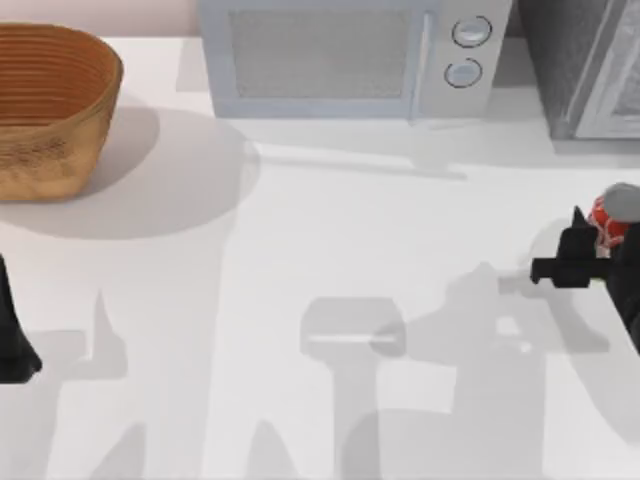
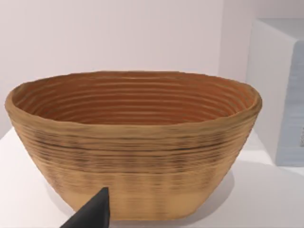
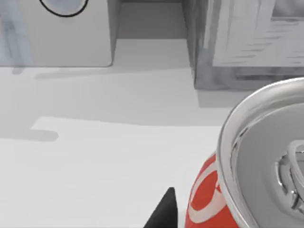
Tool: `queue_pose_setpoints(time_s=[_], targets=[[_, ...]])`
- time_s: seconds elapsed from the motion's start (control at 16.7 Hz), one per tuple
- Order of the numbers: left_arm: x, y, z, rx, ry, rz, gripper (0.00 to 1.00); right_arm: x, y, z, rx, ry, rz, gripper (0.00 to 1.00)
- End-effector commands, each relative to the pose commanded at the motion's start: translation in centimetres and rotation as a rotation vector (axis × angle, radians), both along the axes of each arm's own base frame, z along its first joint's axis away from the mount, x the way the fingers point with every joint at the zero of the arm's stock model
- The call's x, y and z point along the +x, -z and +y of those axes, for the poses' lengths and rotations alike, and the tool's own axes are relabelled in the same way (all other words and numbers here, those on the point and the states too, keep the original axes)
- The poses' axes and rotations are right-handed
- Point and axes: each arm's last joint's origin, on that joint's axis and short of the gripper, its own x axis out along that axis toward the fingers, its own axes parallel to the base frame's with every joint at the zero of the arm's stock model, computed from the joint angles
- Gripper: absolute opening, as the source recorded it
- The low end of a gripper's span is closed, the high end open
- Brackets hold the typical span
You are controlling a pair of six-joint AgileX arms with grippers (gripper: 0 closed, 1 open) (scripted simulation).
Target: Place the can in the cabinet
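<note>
Right gripper [image 1: 592,243] fingers' hold on the can [image 1: 611,216] cannot be told, can at right desk [image 1: 330,230] edge, before the cabinet [image 1: 585,65], left gripper [image 1: 15,345] parked at left edge, finger state unclear

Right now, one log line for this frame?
stage: at can | right hand beside can, right table edge | cabinet back right, door looks shut | left arm parked, left edge | can not in cabinet
</note>
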Motion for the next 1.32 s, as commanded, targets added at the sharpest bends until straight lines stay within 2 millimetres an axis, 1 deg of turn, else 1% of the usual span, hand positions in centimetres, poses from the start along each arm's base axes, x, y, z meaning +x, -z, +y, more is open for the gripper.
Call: queue_pose_setpoints(time_s=[0.24,0.48,0.66,0.78,1.14,1.32], targets=[[0.0,0.0,0.0,0.0,0.0,0.0,1.0,0.1,-4.0,0.0,-0.007,0.001,0.025,0.0],[0.0,0.0,0.0,0.0,0.0,0.0,1.0,-0.8,-8.1,-0.2,-0.005,-0.001,0.03,0.0],[0.0,0.0,0.0,0.0,0.0,0.0,1.0,-1.6,-10.2,-0.5,0.003,-0.002,0.013,0.0],[0.0,0.0,0.0,0.0,0.0,0.0,1.0,-1.8,-10.6,-0.5,0.006,-0.003,0.008,0.0],[0.0,0.0,0.0,0.0,0.0,0.0,1.0,-1.9,-10.6,-0.6,0.008,-0.003,0.007,0.0],[0.0,0.0,0.0,0.0,0.0,0.0,1.0,-3.2,-11.3,-1.5,0.017,-0.009,-0.025,0.0]])
